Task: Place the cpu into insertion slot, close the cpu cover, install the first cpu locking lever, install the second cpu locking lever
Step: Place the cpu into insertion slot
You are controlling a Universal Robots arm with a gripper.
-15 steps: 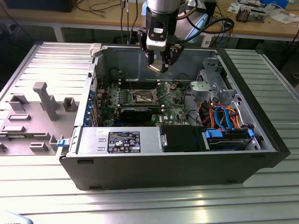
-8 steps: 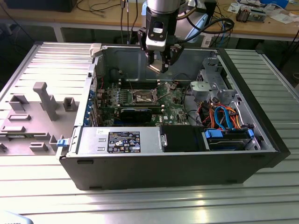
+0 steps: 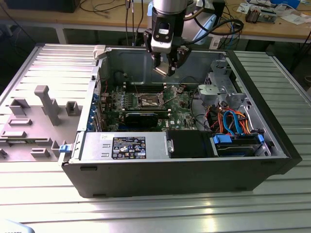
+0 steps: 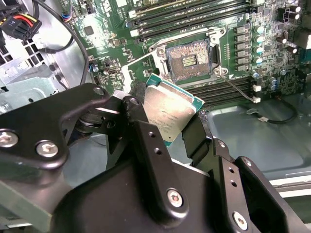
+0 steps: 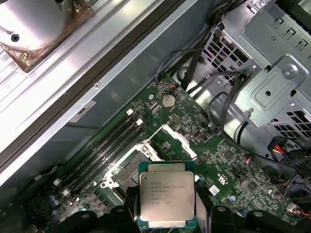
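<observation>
While the ribbed metal table (image 3: 146,213) carries the open computer case (image 3: 170,179) lying on its side, the arm (image 3: 167,9) reaches down over the case's far wall. A grey fixture tray (image 3: 39,116) sits on the table just beside the case, at the exterior view's left.

Inside the case: power supply box (image 3: 126,145) along the near wall, grey drive cage (image 3: 218,90) toward the exterior view's right, orange and blue cables (image 3: 233,121) below the cage. The green motherboard (image 3: 180,104) lies flat on the case floor, and a long black card (image 3: 141,117) stands along its near edge.

Gripper (image 3: 167,68) hangs above the motherboard, well clear of it, roughly over the socket area. In both wrist views the gripper (image 4: 167,116) (image 5: 167,213) is clamped on the cpu (image 4: 170,109) (image 5: 167,194), one black finger (image 4: 136,104) against each of two opposite edges. Silver-grey top faces the first wrist view, green border visible around it. Chip is held in the air, apart from the board.

The cpu cover (image 5: 179,140) is swung up, tilted off the socket.

The insertion slot (image 4: 188,60) (image 5: 131,167) is bare: dark contact field with silvery rim, nothing seated in it. In the exterior view it lies (image 3: 148,101) below the gripper and slightly toward that view's left.
</observation>
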